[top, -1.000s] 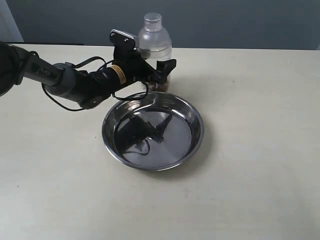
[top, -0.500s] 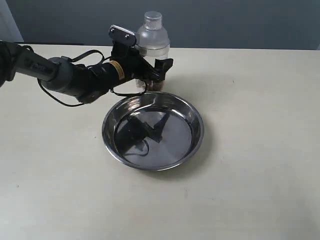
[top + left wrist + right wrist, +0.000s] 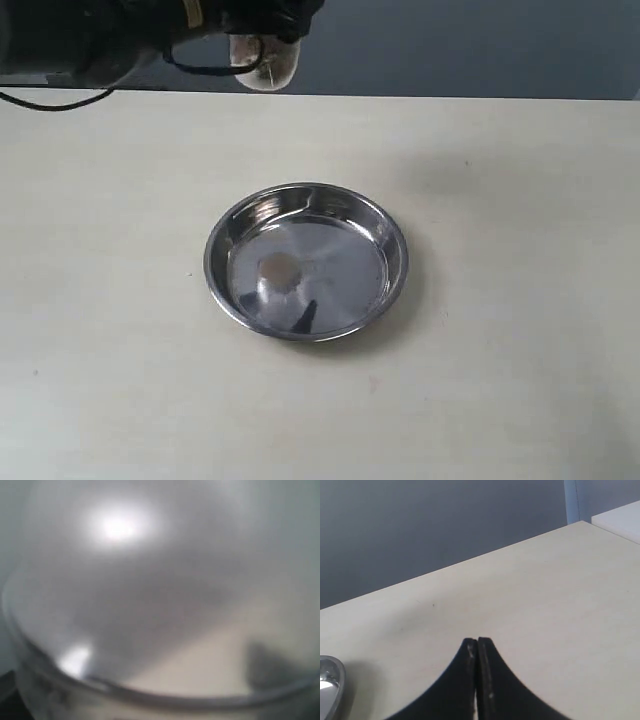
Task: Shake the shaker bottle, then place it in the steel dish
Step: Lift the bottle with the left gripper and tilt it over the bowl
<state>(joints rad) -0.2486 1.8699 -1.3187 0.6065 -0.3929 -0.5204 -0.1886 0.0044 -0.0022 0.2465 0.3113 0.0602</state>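
Note:
My left gripper (image 3: 272, 22) is up at the top edge of the exterior view, shut on the shaker bottle (image 3: 263, 66). The bottle hangs in the air, and only its clear, blurred lower end shows below the dark fingers. In the left wrist view the shaker bottle (image 3: 150, 590) fills the frame as a blurred clear wall and hides the fingers. The steel dish (image 3: 300, 188) sits on the table's middle with nothing in it. My right gripper (image 3: 477, 641) is shut with nothing in it, low over bare table. The steel dish's rim (image 3: 329, 677) shows at that view's edge.
The beige table (image 3: 500, 300) runs wide around the dish, and a dark grey wall (image 3: 450, 45) stands behind its far edge. A white surface (image 3: 620, 515) shows beyond the table corner in the right wrist view.
The left gripper has lifted the bottle off the table behind the dish, up and leftward to the top of the view. The arm's reflection has shrunk in the dish.

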